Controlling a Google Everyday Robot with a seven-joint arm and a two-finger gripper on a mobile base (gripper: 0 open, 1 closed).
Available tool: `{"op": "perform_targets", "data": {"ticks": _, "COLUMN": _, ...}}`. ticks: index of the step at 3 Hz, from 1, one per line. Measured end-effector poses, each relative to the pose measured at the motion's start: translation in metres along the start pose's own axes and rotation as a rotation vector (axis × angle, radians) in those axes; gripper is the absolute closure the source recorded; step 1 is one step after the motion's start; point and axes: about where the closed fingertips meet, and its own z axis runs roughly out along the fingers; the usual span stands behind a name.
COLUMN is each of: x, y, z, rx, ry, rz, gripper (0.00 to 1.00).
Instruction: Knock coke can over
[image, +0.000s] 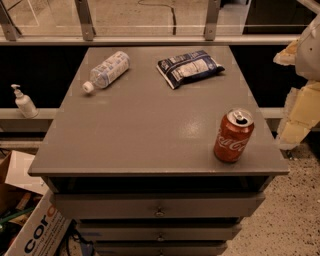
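The coke can (233, 136) is red with a white script logo and a silver top with a pull tab. It stands upright near the front right corner of the grey cabinet top (150, 130). My gripper (292, 127) shows as cream-coloured parts at the right edge of the camera view, beyond the cabinet's right side. It is to the right of the can and apart from it, holding nothing that I can see.
A clear plastic water bottle (106, 70) lies on its side at the back left of the top. A dark blue snack bag (189, 67) lies at the back centre. A pump bottle (23, 102) stands on a ledge to the left. Cardboard boxes (30, 225) sit on the floor at lower left.
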Motion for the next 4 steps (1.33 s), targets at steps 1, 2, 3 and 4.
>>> {"op": "perform_targets", "data": {"ticks": 1, "x": 0.000, "y": 0.000, "z": 0.000, "rx": 0.000, "ry": 0.000, "rz": 0.000, "gripper": 0.00}}
{"op": "perform_targets", "data": {"ticks": 2, "x": 0.002, "y": 0.000, "z": 0.001, "rx": -0.005, "ry": -0.041, "rz": 0.018, "gripper": 0.00}}
{"op": "perform_targets", "data": {"ticks": 3, "x": 0.021, "y": 0.004, "z": 0.013, "rx": -0.037, "ry": -0.126, "rz": 0.082, "gripper": 0.00}}
{"op": "perform_targets", "data": {"ticks": 4, "x": 0.040, "y": 0.017, "z": 0.028, "rx": -0.079, "ry": -0.246, "rz": 0.150, "gripper": 0.00}}
